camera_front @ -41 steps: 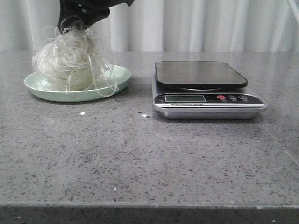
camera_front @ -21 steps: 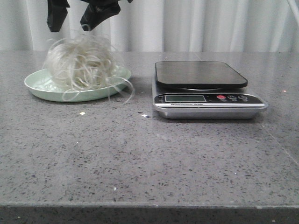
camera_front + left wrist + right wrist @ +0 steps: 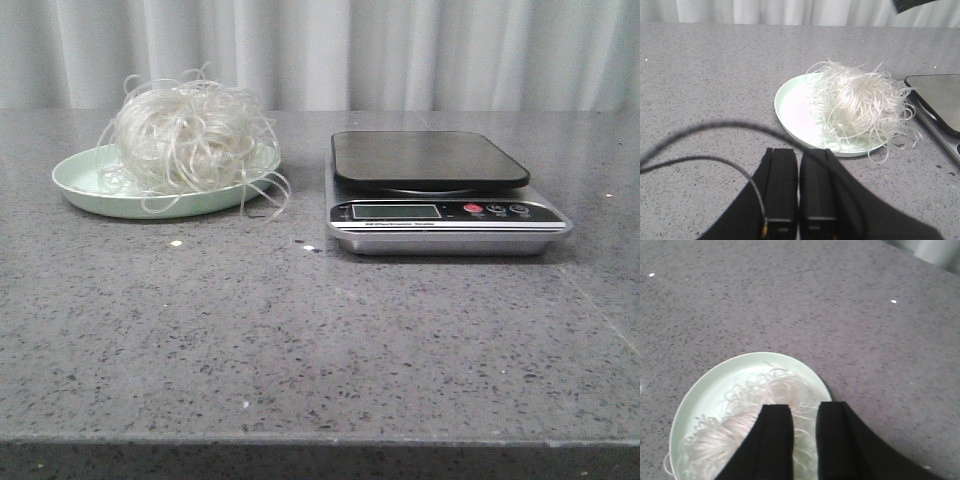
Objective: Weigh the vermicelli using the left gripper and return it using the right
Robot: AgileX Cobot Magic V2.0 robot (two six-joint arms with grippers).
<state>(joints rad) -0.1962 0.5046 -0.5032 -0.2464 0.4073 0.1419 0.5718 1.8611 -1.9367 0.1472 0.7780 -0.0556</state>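
Observation:
The vermicelli [image 3: 185, 135] is a whitish nest of thin strands lying on the pale green plate [image 3: 75, 185] at the back left, with loose loops hanging over the plate's right rim. No gripper shows in the front view. My right gripper [image 3: 804, 407] is open above the vermicelli [image 3: 715, 440] and plate [image 3: 705, 385], with nothing between its fingers. My left gripper [image 3: 799, 152] is shut and empty over bare table, short of the plate [image 3: 792, 105] and vermicelli [image 3: 860, 105].
A kitchen scale [image 3: 430, 160] with a dark platform and a blank display [image 3: 395, 211] stands right of the plate; its corner [image 3: 937, 97] shows in the left wrist view. Small crumbs [image 3: 176, 243] lie on the grey table. A curtain hangs behind.
The right gripper opened over the vermicelli, let it go and rose out of the front view. The nest settled on the plate, a little further right.

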